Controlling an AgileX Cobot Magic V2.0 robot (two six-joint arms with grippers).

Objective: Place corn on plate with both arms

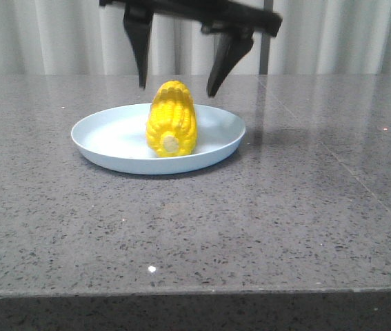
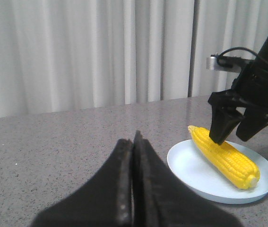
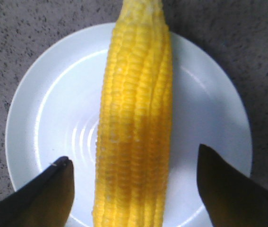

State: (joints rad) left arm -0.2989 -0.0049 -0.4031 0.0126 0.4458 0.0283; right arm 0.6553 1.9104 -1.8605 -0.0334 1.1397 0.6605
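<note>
The yellow corn [image 1: 172,121] lies on the pale blue plate [image 1: 98,134], its pale stub end toward the front camera. My right gripper [image 1: 176,89] hangs just above the corn, open, one finger on each side and neither touching it. The right wrist view shows the corn [image 3: 134,118] lengthwise across the plate [image 3: 44,109], between the spread fingers of that gripper [image 3: 133,155]. My left gripper [image 2: 134,137] is shut and empty, high over the table and well away from the plate [image 2: 190,165]. Its view shows the corn [image 2: 223,156] and the right gripper [image 2: 230,139] above it.
The plate stands on a grey speckled stone table [image 1: 250,227]. A pale curtain [image 1: 57,34] hangs behind the table's far edge. The table's front edge runs along the bottom of the front view.
</note>
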